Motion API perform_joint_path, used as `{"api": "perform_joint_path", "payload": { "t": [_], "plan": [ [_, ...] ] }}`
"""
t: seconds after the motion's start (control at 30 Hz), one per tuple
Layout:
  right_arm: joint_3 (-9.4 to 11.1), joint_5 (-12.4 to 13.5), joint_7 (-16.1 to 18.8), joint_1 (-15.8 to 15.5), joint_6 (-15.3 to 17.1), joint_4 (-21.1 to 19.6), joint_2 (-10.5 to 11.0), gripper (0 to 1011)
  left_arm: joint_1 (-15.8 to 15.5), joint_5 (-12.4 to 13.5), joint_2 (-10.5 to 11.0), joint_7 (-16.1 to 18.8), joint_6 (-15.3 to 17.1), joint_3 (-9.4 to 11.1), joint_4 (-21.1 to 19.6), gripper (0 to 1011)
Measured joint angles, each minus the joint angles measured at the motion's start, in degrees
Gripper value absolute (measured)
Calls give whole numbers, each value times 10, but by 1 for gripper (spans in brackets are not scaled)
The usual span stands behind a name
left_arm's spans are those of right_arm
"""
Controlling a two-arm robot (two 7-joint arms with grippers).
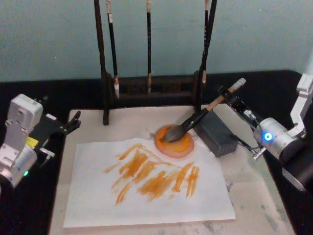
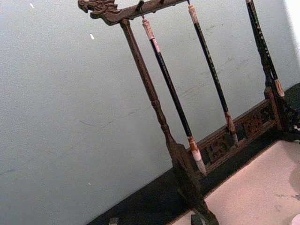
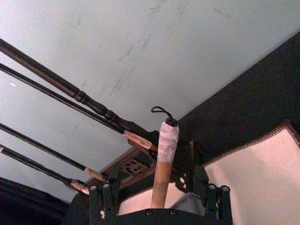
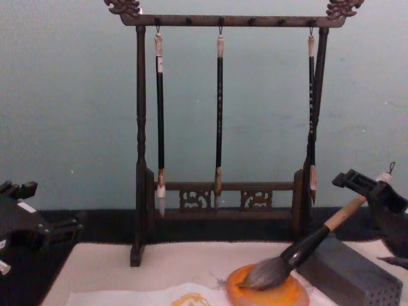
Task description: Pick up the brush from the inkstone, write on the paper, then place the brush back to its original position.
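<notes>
Resting w/ its grey bristle head on the orange inkstone, the brush slants up toward the right of the head view, handle leaning over the grey box that sits just beside the dish. Right gripper is at the white taped end of the handle, upper right of center; in the right wrist view the handle runs up between the two finger sets w/ gaps on both sides, so the fingers look parted & not clamped on it. Paper lies in the lower middle of the head view on the cream mat, covered w/ orange strokes, its top edge touching or slipping under the dish. Left gripper is parked at the left edge, off the mat; it's open. Behind, along the mat's far edge, a dark wooden rack holds three thin brushes hanging tip down.
</notes>
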Motion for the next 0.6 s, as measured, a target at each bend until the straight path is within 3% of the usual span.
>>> {"api": "perform_joint_path", "payload": {
  "t": [0.4, 0.57, 0.6],
  "plan": [
    [-2, 12, -32, -60, -4, -82, 50, 1000, 0, 0, 0, 0, 0, 0, 0, 1002],
    [-8, -7, -41, -81, -24, -118, 72, 1000, 0, 0, 0, 0, 0, 0, 0, 1001],
    [-12, -23, -44, -86, -34, -130, 79, 1000, 0, 0, 0, 0, 0, 0, 0, 1001]
  ]
}}
